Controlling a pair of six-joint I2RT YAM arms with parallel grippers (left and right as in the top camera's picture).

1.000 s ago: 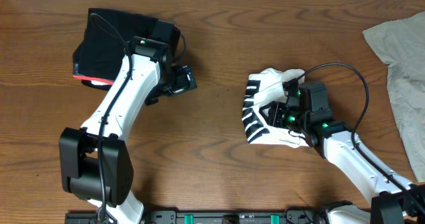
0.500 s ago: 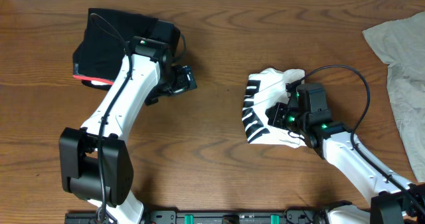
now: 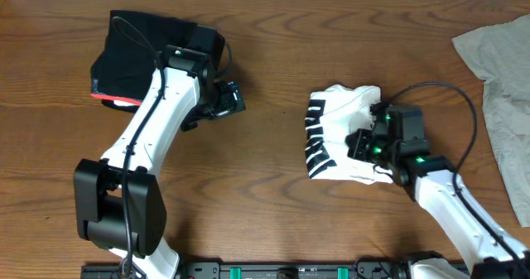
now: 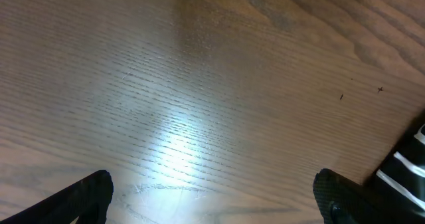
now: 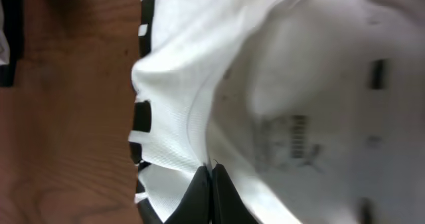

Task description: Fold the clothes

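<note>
The white T-shirt [image 3: 339, 130] lies bunched on the wooden table [image 3: 273, 204], a fold nipped by the closed right gripper [image 3: 358, 141], while left of it the left gripper [image 3: 232, 99] gapes wide over bare wood, the black red-edged garment [image 3: 132, 47] beyond, the grey-beige garment [image 3: 501, 72] far right.

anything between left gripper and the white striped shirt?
Nothing. The overhead view shows only bare table between the left gripper and the white T-shirt.
</note>
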